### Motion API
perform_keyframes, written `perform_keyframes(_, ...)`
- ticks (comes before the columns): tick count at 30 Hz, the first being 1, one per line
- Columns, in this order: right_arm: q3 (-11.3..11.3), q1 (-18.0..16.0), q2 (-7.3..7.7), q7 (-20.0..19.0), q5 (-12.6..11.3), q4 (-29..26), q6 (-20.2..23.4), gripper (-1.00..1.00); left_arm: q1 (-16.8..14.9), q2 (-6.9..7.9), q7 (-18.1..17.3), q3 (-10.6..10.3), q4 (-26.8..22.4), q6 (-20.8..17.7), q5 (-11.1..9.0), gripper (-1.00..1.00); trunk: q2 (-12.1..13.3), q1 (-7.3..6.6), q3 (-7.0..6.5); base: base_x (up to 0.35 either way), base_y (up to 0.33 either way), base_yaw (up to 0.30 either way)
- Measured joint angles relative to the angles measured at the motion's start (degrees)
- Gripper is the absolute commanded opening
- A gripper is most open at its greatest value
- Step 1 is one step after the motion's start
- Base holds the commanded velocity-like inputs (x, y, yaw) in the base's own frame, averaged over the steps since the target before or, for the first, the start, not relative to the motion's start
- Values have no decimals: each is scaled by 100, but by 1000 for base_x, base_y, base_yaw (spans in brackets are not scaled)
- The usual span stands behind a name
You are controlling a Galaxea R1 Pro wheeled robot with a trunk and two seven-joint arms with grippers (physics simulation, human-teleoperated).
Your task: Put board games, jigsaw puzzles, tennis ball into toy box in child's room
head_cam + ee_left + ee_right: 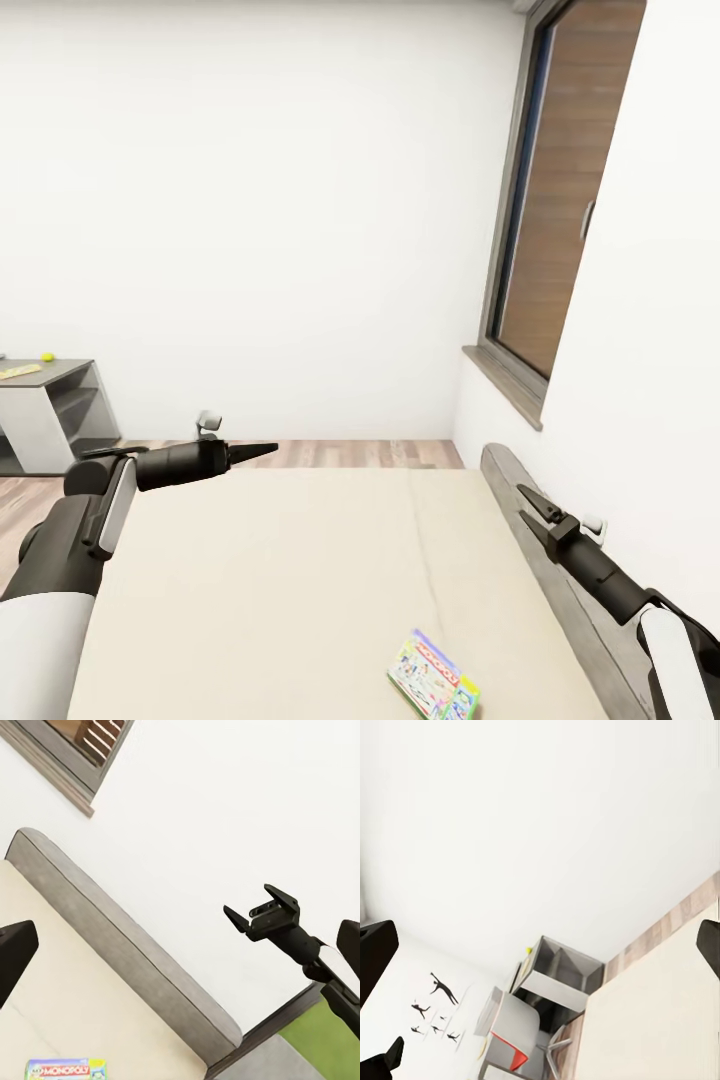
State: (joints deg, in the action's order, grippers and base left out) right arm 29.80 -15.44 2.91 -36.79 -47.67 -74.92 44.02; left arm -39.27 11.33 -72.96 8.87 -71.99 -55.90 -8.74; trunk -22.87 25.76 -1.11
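A: Far left, head view: the bench carries the tennis ball and a flat yellowish item, too small to identify. Neither has been collected.

B: Left gripper?

A: Held level over the bed. Jaws are wide open, nothing in them.

B: Toys on the bed?

A: One board game, white-green cover, lies flat on the mattress toward the right, near the frame. A second one cannot be seen here.

B: Right gripper?

A: Jaws parted, empty, above the frame.

B: Progress?

A: Judged early; this game is unlifted.
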Motion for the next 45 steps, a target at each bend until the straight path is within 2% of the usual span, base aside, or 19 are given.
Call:
perform_keyframes(10,0,0,0,-3,-1,0,0,100,0,0,-3,0,-1,3,2,100,-1,0,0,0,-151,0)
perform_keyframes(45,0,0,-5,-2,0,2,-49,100,0,1,-18,0,-1,9,3,100,-1,0,0,0,-5,0)
